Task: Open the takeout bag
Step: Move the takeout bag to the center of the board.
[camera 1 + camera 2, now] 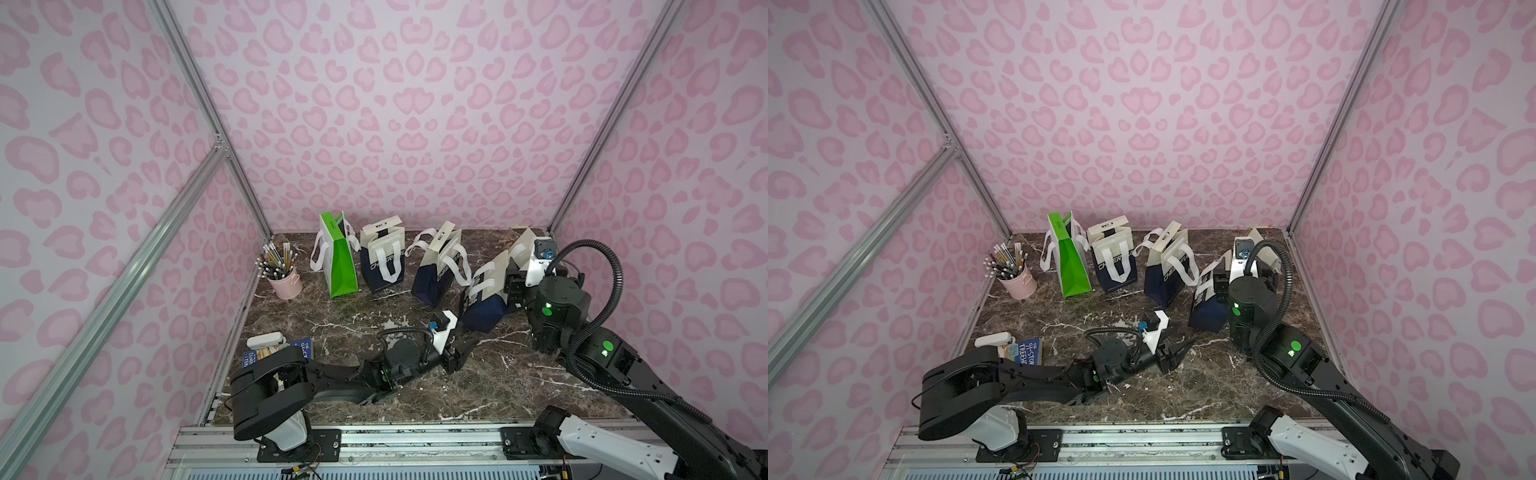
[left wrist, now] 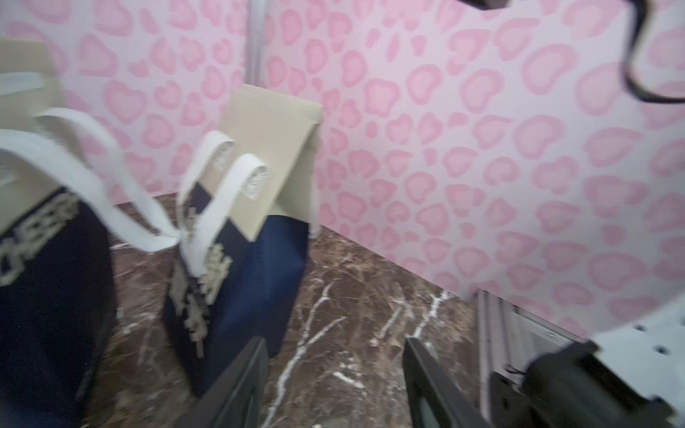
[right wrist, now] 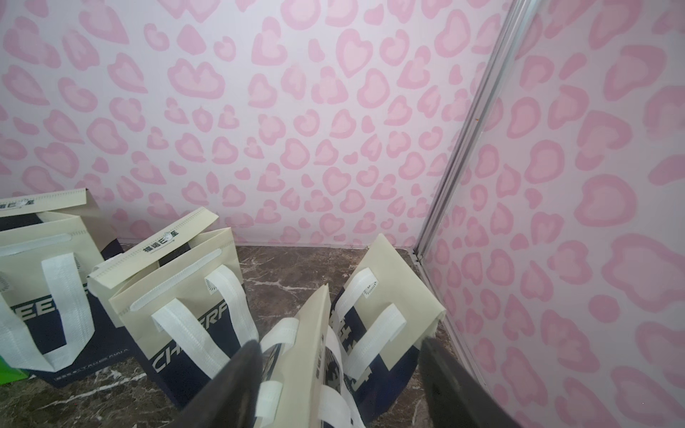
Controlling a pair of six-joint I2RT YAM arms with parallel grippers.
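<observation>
The navy-and-cream takeout bag (image 1: pixel 484 297) with white strap handles (image 3: pixel 374 333) leans in the table's (image 1: pixel 361 320) far right corner, its cream mouth parted. The right fingers (image 3: pixel 241 370) are short of it, with the neighbouring bag between, spread and not pinching. The left fingers (image 2: pixel 244 378) are released, well above the table.

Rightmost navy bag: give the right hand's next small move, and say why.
Probably shift the right hand so only the rightmost navy bag's near cream panel sits between its jaws, then pinch. They stand open in front of two bags, short of this one, whose mouth gapes only narrowly; the left hand is open and holds nothing.
</observation>
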